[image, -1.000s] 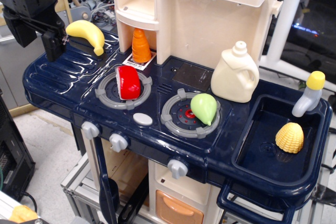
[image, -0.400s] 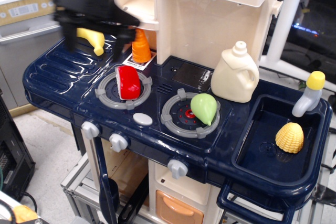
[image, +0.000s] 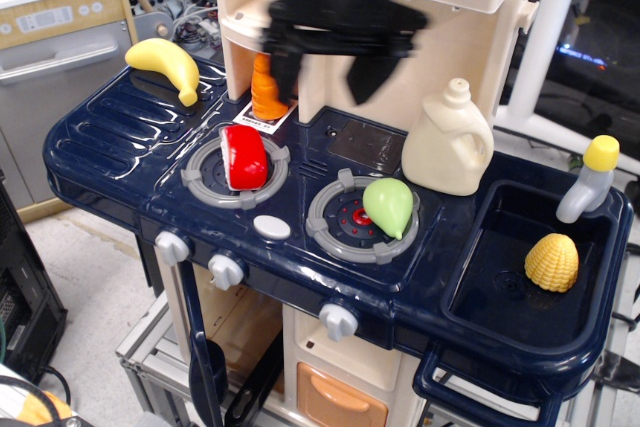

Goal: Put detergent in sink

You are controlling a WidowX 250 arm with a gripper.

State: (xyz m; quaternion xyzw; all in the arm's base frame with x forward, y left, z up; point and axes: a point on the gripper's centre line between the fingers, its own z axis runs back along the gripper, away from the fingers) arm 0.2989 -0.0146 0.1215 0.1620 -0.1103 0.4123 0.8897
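End effector (image: pixel 325 72) blurred, above counter | detergent (image: pixel 447 143) upright beside sink (image: pixel 490 299)

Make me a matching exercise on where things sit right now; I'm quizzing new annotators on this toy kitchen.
Things:
1. detergent
2. corn
3. pear
4. banana

Places:
A. on the right stove burner
B. inside the sink
C. on the counter, just left of the sink
D. on the far left of the counter

Pairs: 1-C, 2-B, 3-A, 4-D
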